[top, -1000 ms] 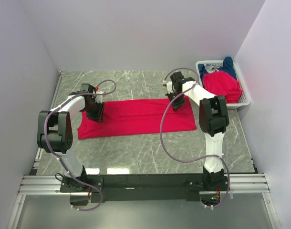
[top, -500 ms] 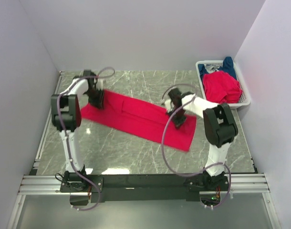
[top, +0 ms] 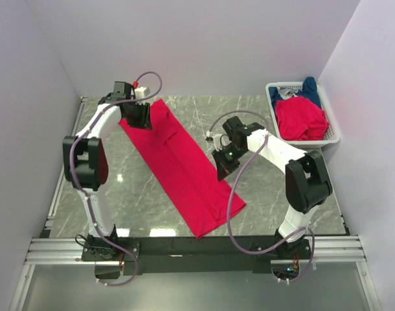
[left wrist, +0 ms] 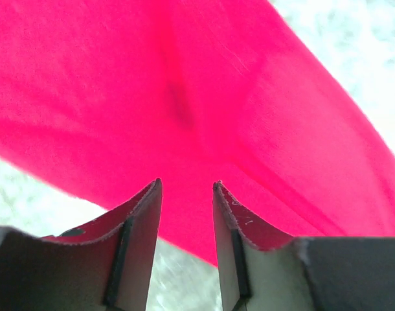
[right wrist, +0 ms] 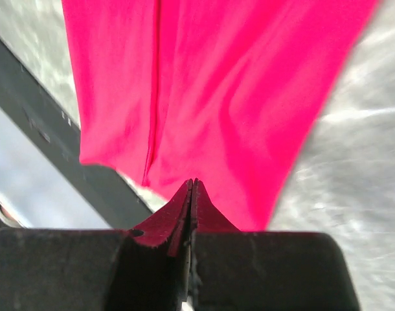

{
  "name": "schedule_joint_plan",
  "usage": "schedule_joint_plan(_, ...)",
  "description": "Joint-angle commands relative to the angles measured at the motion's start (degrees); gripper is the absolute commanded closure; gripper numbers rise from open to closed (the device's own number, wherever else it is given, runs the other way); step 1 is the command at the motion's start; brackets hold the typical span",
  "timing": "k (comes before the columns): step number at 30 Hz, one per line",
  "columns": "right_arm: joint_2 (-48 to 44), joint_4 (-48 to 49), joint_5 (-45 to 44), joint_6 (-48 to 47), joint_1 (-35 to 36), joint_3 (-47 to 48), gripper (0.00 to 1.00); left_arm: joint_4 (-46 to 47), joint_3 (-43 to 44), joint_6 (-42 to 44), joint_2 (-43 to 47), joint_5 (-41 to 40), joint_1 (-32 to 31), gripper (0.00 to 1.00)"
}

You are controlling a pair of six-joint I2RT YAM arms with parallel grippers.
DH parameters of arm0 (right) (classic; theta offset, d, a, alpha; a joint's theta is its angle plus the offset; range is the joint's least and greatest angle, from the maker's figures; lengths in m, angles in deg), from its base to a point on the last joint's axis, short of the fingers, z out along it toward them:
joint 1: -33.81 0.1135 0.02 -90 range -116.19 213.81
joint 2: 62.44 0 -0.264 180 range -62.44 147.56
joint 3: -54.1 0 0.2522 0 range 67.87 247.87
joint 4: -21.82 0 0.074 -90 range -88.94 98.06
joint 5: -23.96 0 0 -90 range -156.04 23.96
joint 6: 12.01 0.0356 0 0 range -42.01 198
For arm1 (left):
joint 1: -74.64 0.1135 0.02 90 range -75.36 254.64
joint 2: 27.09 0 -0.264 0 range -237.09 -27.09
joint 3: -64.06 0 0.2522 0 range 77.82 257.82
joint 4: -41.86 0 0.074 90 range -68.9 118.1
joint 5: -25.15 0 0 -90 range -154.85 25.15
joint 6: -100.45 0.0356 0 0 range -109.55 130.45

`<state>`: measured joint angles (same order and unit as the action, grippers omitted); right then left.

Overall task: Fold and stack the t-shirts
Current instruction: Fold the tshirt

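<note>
1. Diagonally across the marble-patterned table (top: 282, 194) lies the folded red t-shirt (top: 178, 162), a long narrow strip. It runs from the far left corner down towards the near edge at the middle.
2. At the strip's far end, the left gripper (left wrist: 186, 184) stands over the cloth. Its jaws are a narrow gap apart, and the shirt's edge passes under that gap with bare table showing below it.
3. The right gripper (right wrist: 192, 183) sits at the strip's right-hand edge, about three quarters of the way along. Its jaws are pressed together on the cloth, which spreads away from the tips towards the far left of the table.
4. At the far right corner stands the white mesh basket (top: 272, 94), well apart from the strip.
5. Inside it, a second red t-shirt (top: 301, 116) lies bunched up, with a dark blue t-shirt (top: 309, 87) behind it, draped over the back rim.
</note>
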<state>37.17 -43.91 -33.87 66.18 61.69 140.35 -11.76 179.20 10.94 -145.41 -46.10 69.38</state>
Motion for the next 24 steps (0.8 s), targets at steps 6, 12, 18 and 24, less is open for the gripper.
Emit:
schedule_joint_plan(6,9.27,4.94,-0.87,2.32,0.95,2.14,1.0,7.78,-13.41,-4.71,4.25,3.58,0.34,0.6)
schedule_joint_plan(12,13.85,4.42,-0.35,1.53,4.72,-0.24,1.0,6.28,-9.89,-4.1,-1.9,1.74,-0.37,0.62)
schedule_joint_plan(18,15.87,5.12,5.79,3.72,10.43,-3.31,1.0,2.95,-1.38,-3.3,-12.53,2.35,-3.53,0.64)
schedule_joint_plan(24,12.81,6.88,15.9,6.01,16.06,-2.45,0.96,-0.84,15.23,-3.21,-23.34,7.08,-8.8,0.66)
